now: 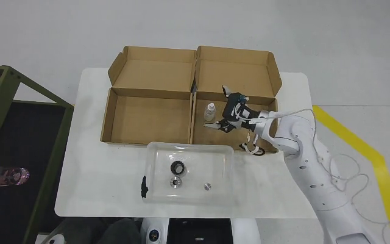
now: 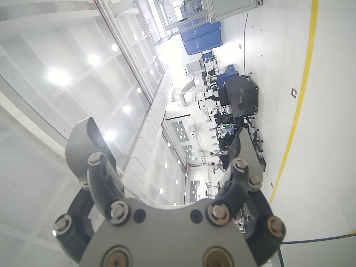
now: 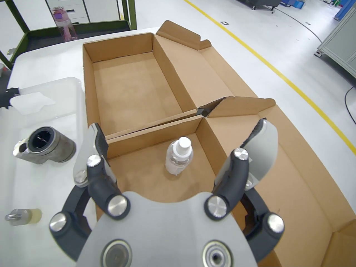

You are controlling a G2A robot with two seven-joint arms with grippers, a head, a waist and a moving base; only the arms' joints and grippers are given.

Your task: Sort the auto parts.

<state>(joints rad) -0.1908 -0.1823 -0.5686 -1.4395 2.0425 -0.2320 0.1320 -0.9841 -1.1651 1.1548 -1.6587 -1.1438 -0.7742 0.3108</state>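
A small white bottle [image 3: 179, 158] stands upright on the floor of the right cardboard box [image 1: 210, 138], near the wall it shares with the left box. My right gripper [image 3: 179, 130] hovers high above the right box, open and nothing held; from above, the gripper [image 1: 218, 110] is over that box's left part. A clear plastic tray [image 1: 150, 160] in front holds a grey metal cylinder [image 3: 46, 145], a second metal part [image 1: 177, 182] and a small fitting [image 3: 23, 215]. My left gripper [image 2: 165, 131] is open and empty, seen against the hall's ceiling and floor.
The left cardboard box [image 1: 146, 119] is open with a bare floor. Both boxes' lids lie folded back at the far side. A small black object [image 1: 144, 186] sits at the tray's left edge. A green rack [image 1: 24, 122] with a pink bottle [image 3: 63, 23] stands left of the table.
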